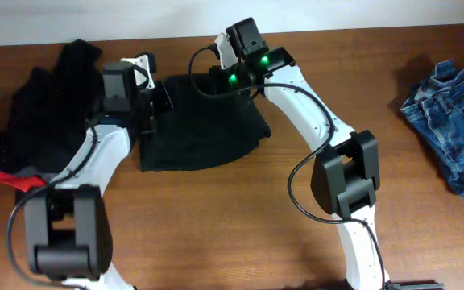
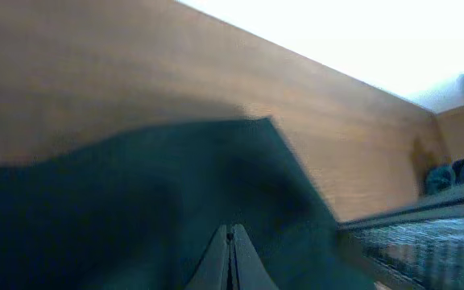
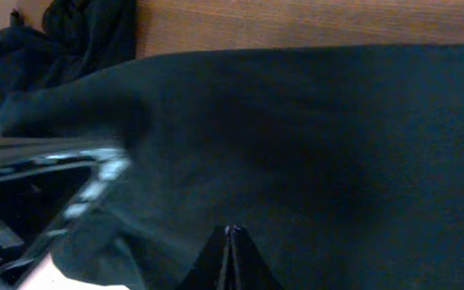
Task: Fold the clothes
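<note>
A black garment [image 1: 204, 121] hangs from both my grippers over the middle of the table. My left gripper [image 1: 158, 103] sits at its left edge, and in the left wrist view the left gripper [image 2: 230, 229] is shut with its tips sunk in the dark fabric [image 2: 135, 193]. My right gripper [image 1: 228, 76] is at the garment's far edge. Its wrist view shows the right gripper [image 3: 230, 229] shut too, pinching the black cloth [image 3: 312, 137]. More black clothes [image 1: 47, 105] are heaped at the left, one with a red edge [image 1: 10, 179]. Blue jeans [image 1: 449, 113] lie at the far right.
Bare brown table [image 1: 216, 217] lies in front of the garment and between it and the jeans. The two arms stand close together over the garment's far side. The left wrist view shows the right arm [image 2: 425, 242] just beside the left gripper.
</note>
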